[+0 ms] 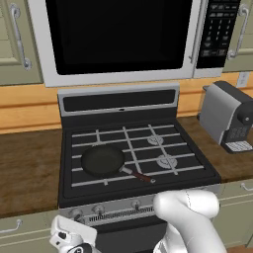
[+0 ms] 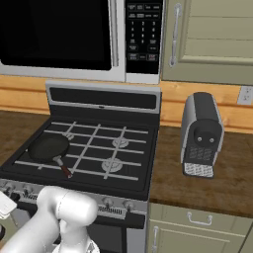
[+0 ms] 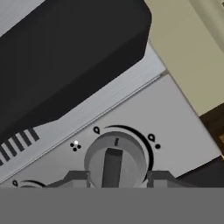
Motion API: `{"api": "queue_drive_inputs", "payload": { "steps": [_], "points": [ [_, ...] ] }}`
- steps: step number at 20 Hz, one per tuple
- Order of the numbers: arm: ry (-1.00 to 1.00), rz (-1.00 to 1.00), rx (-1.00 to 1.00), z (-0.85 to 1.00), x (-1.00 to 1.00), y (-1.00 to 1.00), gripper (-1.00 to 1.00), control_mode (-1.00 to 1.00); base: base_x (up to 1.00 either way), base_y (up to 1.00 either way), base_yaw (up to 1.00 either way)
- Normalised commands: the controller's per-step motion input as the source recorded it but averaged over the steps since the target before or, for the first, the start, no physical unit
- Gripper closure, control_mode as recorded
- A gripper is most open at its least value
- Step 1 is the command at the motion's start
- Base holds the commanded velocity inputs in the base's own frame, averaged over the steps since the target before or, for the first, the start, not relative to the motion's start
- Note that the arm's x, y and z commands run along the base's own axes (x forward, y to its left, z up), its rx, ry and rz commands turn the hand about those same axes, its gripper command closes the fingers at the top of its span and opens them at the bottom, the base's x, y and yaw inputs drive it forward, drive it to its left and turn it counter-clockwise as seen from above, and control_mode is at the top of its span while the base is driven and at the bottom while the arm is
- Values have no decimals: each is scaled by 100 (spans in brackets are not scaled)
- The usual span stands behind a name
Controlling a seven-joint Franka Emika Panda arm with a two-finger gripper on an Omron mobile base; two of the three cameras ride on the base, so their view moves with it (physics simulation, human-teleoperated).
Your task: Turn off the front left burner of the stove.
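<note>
With its two dark fingertips spread either side of a round silver knob (image 3: 115, 159), the gripper (image 3: 115, 177) is open at the bottom centre of the hand view; contact cannot be confirmed. Lower left in the left base view, the stove (image 1: 143, 190) carries a black pan (image 1: 103, 160) over the front left burner (image 1: 91, 173).

Black stove (image 1: 143, 143); a pan covers its front left burner (image 1: 102, 161).
</note>
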Motion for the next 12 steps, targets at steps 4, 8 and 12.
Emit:
{"api": "queue_drive_inputs", "payload": {
  "steps": [4,8,12],
  "points": [
    [0,0,5,7,0,0,100,-100,0,0,0],
    [0,-4,18,8,0,0,100,-100,0,0,0],
    [-1,-16,38,8,0,-5,100,-100,0,0,0]
  ]
}}
